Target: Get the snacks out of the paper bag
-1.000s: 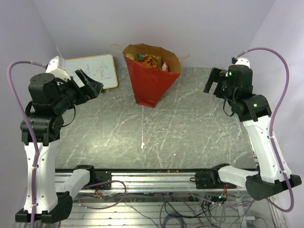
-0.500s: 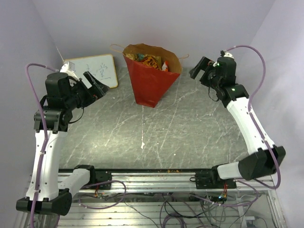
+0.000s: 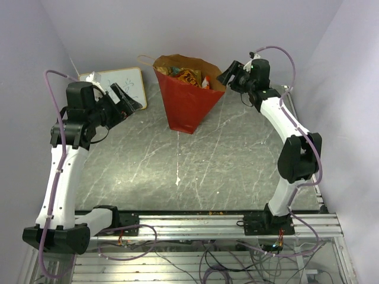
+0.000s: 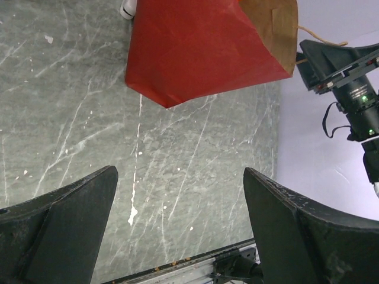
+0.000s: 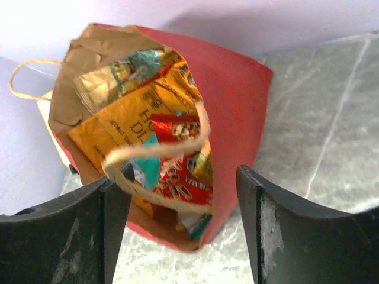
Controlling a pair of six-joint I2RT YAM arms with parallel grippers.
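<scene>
1. The bag [image 3: 188, 100] stands upright at the middle of the tabletop's [image 3: 207, 165] far edge, with its mouth open.
2. The snacks [image 5: 148, 124] are all inside the bag: orange, red and teal packets piled up to the rim.
3. The right gripper [image 5: 180, 171] hangs just above the bag's right rim and points mostly sideways, toward the bag's right handle. Its jaws are spread and hold nothing.
4. A tan cord handle [image 5: 157, 151] loops across the packets between those jaws. One end runs close by the left finger [image 5: 115, 213]; I cannot tell whether they touch.
5. The left gripper [image 4: 179, 171] hovers over the far left part of the tabletop, left of the bag and apart from it. Its jaws are spread wide and empty.
6. A whiteboard [image 3: 124, 83] sits at the far left corner, behind the left gripper.
</scene>
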